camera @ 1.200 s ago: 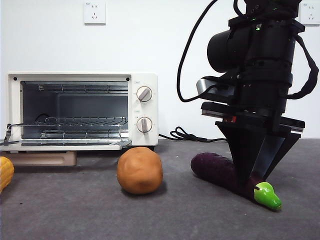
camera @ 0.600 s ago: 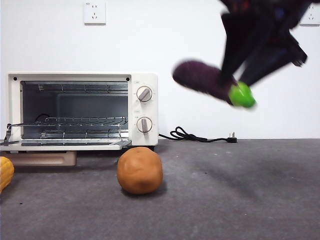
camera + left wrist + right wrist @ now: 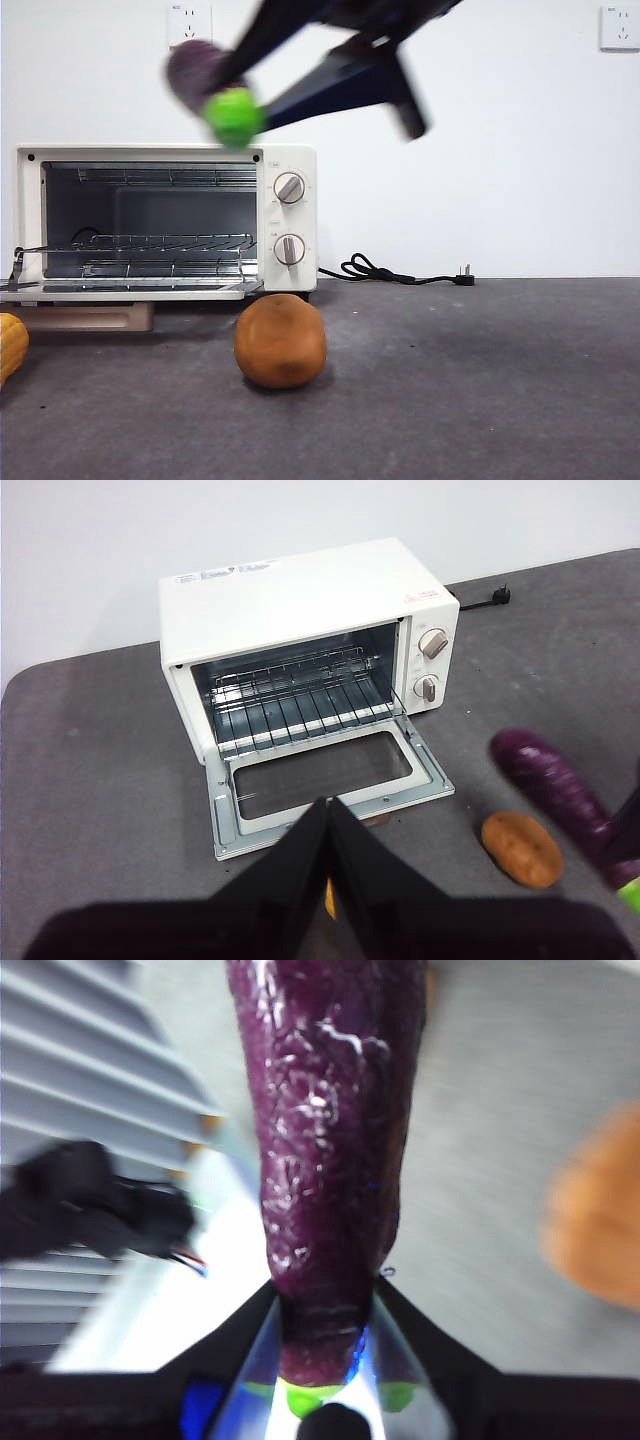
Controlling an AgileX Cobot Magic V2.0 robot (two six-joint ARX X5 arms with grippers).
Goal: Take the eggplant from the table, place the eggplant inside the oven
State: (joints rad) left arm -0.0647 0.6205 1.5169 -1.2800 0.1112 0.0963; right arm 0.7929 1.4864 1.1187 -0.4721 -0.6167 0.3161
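The eggplant (image 3: pixel 198 70), dark purple with a green cap, hangs blurred in the air above the top of the oven (image 3: pixel 300 270). My right gripper (image 3: pixel 262 78) comes down from the upper right and is shut on it near the cap. The right wrist view shows the eggplant (image 3: pixel 325 1160) clamped between that gripper's (image 3: pixel 325 1325) jaws. The oven door (image 3: pixel 130 292) lies open, with the wire rack (image 3: pixel 150 243) bare. My left gripper (image 3: pixel 327 805) is shut and waits high over the table (image 3: pixel 90 780), facing the oven (image 3: pixel 300 590) and the eggplant (image 3: pixel 555 785).
An orange-brown ball (image 3: pixel 280 340) rests on the table (image 3: pixel 450 380) in front of the oven's knobs. A yellow item (image 3: pixel 10 345) pokes in at the left edge. A black power cable (image 3: pixel 390 272) lies behind, right of the oven.
The right gripper lifted the eggplant off the table on the right, then carried it up and left. It is now above the oven.
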